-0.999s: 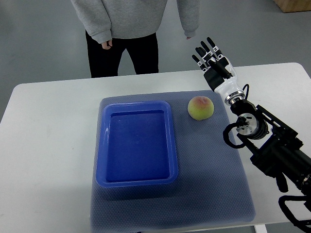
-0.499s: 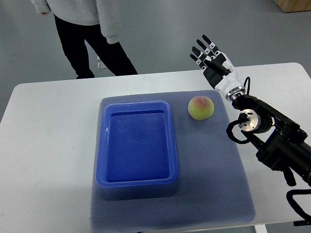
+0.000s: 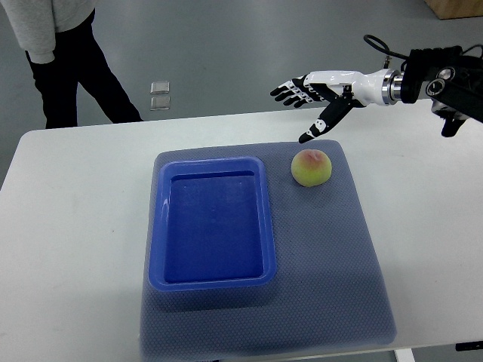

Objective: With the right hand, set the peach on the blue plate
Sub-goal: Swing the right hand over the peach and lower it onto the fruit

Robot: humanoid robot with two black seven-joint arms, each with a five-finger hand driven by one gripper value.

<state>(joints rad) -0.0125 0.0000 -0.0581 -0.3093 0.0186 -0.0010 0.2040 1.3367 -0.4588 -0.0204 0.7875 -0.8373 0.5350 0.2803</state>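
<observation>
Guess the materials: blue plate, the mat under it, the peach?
Blue plate: looks like moulded plastic, smooth with a slight sheen on its rim. Mat: grey-blue, fine woven or mesh texture, matte, likely rubbery anti-slip fabric. Peach: matte yellow-green skin with a red blush; real or replica, can't tell.

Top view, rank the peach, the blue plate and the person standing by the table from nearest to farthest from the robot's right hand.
From the right hand, open above the table's far edge:
1. Peach, just below the hand on the mat.
2. Blue plate, left of the peach on the mat.
3. Person, at the picture's top left corner beyond the table.
</observation>
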